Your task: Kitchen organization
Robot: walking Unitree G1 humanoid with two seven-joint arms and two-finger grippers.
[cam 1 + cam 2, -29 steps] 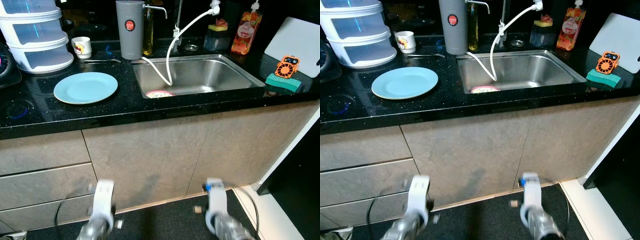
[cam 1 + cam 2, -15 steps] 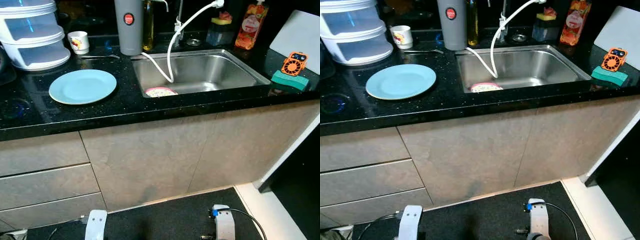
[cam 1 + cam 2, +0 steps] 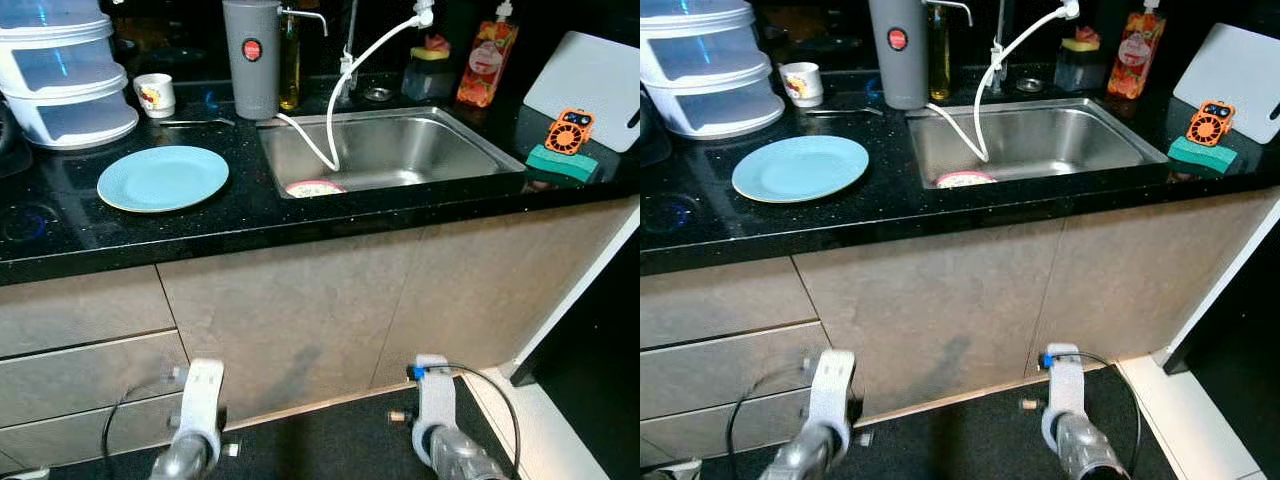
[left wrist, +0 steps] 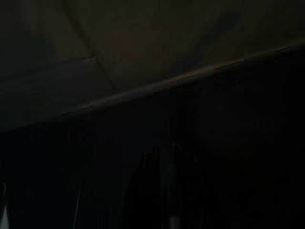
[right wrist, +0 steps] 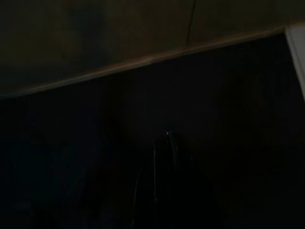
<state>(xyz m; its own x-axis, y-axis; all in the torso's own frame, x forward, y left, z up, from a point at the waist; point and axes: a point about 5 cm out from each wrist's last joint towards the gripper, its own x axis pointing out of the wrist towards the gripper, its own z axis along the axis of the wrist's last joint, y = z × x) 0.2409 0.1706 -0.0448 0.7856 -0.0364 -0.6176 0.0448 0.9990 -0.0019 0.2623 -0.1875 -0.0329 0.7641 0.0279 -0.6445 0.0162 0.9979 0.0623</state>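
A light blue plate (image 3: 163, 178) lies flat on the black countertop (image 3: 250, 215), left of the steel sink (image 3: 440, 140). A small pink-rimmed dish (image 3: 314, 188) rests in the sink's near left corner, beside a white hose (image 3: 335, 110) that hangs from the tap. A white mug (image 3: 154, 94) and a piece of cutlery (image 3: 195, 122) sit behind the plate. My left arm (image 3: 200, 410) and right arm (image 3: 435, 415) are moving low in front of the cabinet doors. Both wrist views are very dark, with only floor and cabinet base faintly visible.
Stacked white containers (image 3: 60, 70) stand at the back left and a grey canister (image 3: 250, 60) by the sink. An orange bottle (image 3: 487, 62), a white cutting board (image 3: 590, 85) and an orange fan (image 3: 565, 130) on a green sponge (image 3: 555, 162) sit at the right. Drawers (image 3: 80, 350) are below left.
The camera has shifted a little. Both arms sit higher in the picture than half a second ago. Nothing on the countertop has moved.
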